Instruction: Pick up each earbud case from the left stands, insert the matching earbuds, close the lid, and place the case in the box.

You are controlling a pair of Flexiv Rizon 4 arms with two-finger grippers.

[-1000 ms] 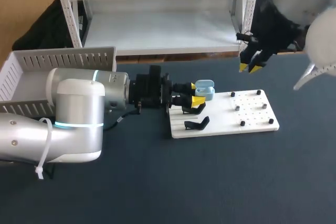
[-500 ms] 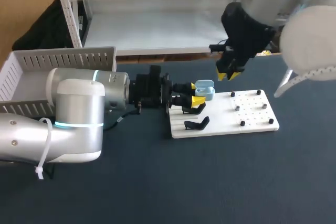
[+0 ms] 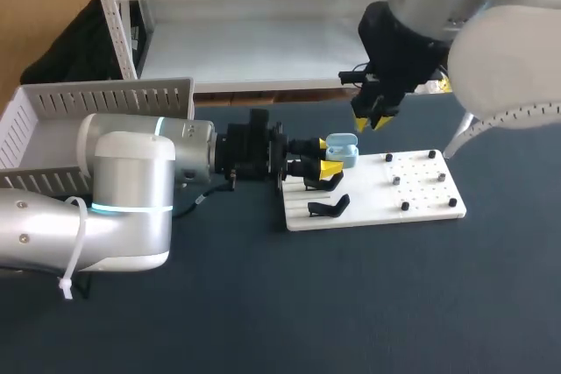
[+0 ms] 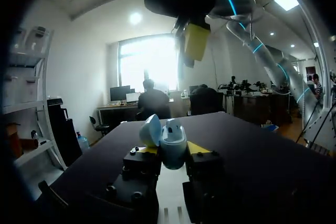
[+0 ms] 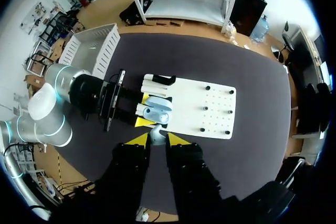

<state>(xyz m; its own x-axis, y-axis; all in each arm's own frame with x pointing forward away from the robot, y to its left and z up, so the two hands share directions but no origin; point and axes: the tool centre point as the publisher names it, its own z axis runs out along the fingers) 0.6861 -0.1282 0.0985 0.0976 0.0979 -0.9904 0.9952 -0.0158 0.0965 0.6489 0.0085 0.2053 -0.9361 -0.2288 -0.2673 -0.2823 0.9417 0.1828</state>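
Left arm: lies low across the surface (image 3: 351, 304), entering from the left. The left claw (image 3: 326, 155) is clamped on the earbud case (image 3: 342, 151), one yellow tip on either side. In the left wrist view the case (image 4: 173, 142) sits upright between the tips of the same claw (image 4: 172, 149), with its lid (image 4: 150, 129) swung open to one side.

Location of case: at the left end of the white board (image 3: 421, 199), raised off it in the claw's hold, above the black stands (image 3: 330, 207).

Right arm: enters from the upper right. The right claw (image 3: 372, 120) hangs in the air, pointing down, above the far edge of the board and just beyond the case. The right wrist view looks straight down past this claw (image 5: 157, 139). A small pale earbud (image 5: 157, 134) is pinched between its yellow tips (its form is too small to make out further). From there the open case (image 5: 155, 109) lies directly ahead of the tips.

Board: several small black pegs (image 3: 405, 206) stand on its right half.

Box: a pale slatted box (image 3: 96, 98) stands at the far left of the surface, behind the left arm and well apart from the board.
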